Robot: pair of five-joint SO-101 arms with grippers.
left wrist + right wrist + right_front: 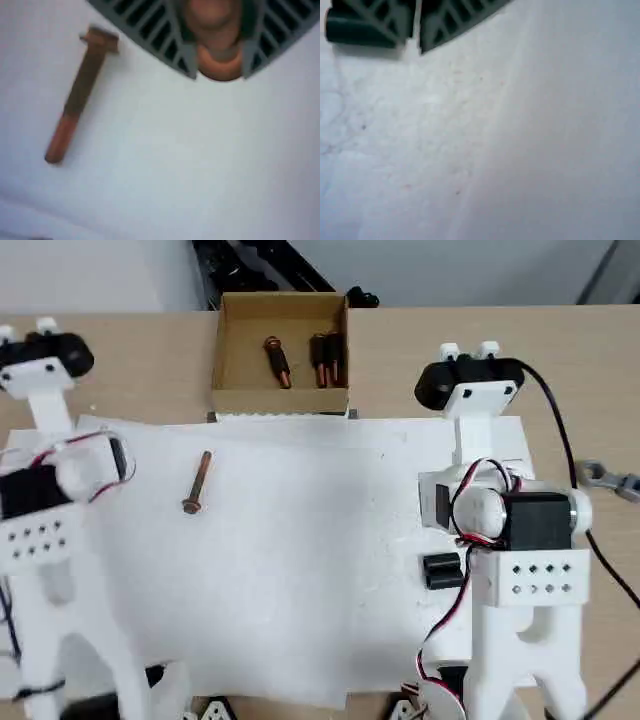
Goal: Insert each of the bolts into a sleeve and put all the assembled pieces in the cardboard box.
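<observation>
A loose copper bolt [197, 483] lies on the white sheet [300, 570], left of centre and below the cardboard box [228, 350]. In the left wrist view the same bolt [80, 95] lies a short way from my left gripper [218, 75]. That gripper is shut on a copper-coloured round piece [217, 47] that looks like a bolt seen end-on. Copper pieces [277, 360] with dark sleeves [322, 345] lie inside the box. A black sleeve [441, 570] lies on the sheet by the right arm. My right gripper [416, 42] is shut and empty, with the sleeve [360, 30] just beside one finger.
Both arms stand folded at the sheet's left and right sides. A metal clamp [605, 476] sits at the table's right edge. Dark gear [260, 265] lies behind the box. The sheet's middle is bare.
</observation>
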